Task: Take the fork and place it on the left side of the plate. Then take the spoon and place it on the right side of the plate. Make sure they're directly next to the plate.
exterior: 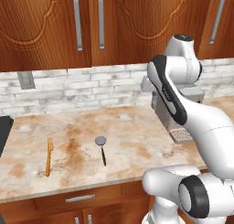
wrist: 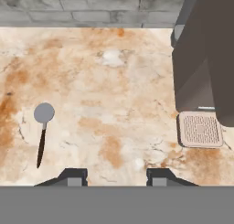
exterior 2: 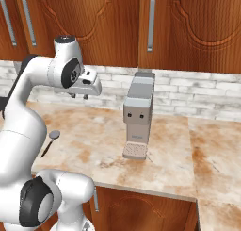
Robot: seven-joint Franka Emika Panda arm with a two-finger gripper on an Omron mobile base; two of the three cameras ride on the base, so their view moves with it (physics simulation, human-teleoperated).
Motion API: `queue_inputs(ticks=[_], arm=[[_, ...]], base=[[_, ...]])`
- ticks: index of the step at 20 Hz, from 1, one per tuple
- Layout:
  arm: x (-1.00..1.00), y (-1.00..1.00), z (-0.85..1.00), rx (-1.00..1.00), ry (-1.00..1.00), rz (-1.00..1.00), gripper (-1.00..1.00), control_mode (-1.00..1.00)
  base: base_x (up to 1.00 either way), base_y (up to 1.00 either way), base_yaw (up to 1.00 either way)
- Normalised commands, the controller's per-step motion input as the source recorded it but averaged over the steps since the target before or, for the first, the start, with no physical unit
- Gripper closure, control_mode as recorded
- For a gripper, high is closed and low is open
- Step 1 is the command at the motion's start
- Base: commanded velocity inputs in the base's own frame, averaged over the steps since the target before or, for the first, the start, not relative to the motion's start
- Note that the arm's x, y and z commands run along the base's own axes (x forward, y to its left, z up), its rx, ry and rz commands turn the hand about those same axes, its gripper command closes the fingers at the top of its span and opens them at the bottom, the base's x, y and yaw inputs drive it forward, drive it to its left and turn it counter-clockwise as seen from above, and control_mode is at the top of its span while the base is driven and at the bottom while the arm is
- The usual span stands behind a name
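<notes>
The orange fork (exterior: 49, 155) lies on the marble counter (exterior: 132, 131) near its front left, tines pointing back. To its right lies the spoon (exterior: 101, 147) (exterior 2: 51, 140) (wrist: 42, 131), grey bowl toward the wall and dark handle toward the front edge. My gripper (exterior 2: 79, 96) (wrist: 115, 177) hangs high above the counter, pointing down, to the right of the spoon. Its fingers stand apart with nothing between them. The plate is out of view.
A grey coffee machine (exterior 2: 139, 110) (wrist: 205, 58) with a drip tray (wrist: 200, 129) (exterior: 181, 136) stands at the back right of the counter, close to my hand. Behind it are a brick wall and wooden cabinets (exterior: 91, 22). A dark appliance edge (exterior: 3, 131) borders the counter's left end.
</notes>
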Motion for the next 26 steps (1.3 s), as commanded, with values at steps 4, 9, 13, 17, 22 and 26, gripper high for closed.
queue_inputs(ticks=[4, 9, 13, 17, 22, 26], arm=[[-0.06, 0.23, -0.21, 0.00, 0.01, 0.01, -1.00, -1.00], [-0.04, 0.92, -0.76, -0.03, 0.08, 0.01, -1.00, -1.00], [0.00, 0.82, -0.90, 0.00, 0.20, 0.00, -1.00, -1.00], [0.00, 0.75, -0.91, 0.00, 0.24, 0.00, -1.00, -1.00], [0.00, 0.53, -0.82, -0.01, 0.19, 0.00, -1.00, -1.00], [0.00, 0.36, -0.59, 0.00, 0.08, -0.01, -1.00, -1.00]], base=[[0.00, 0.00, 0.00], [0.00, 0.00, 0.00], [0.00, 0.00, 0.00], [0.00, 0.00, 0.00], [0.00, 0.00, 0.00], [0.00, 0.00, 0.00]])
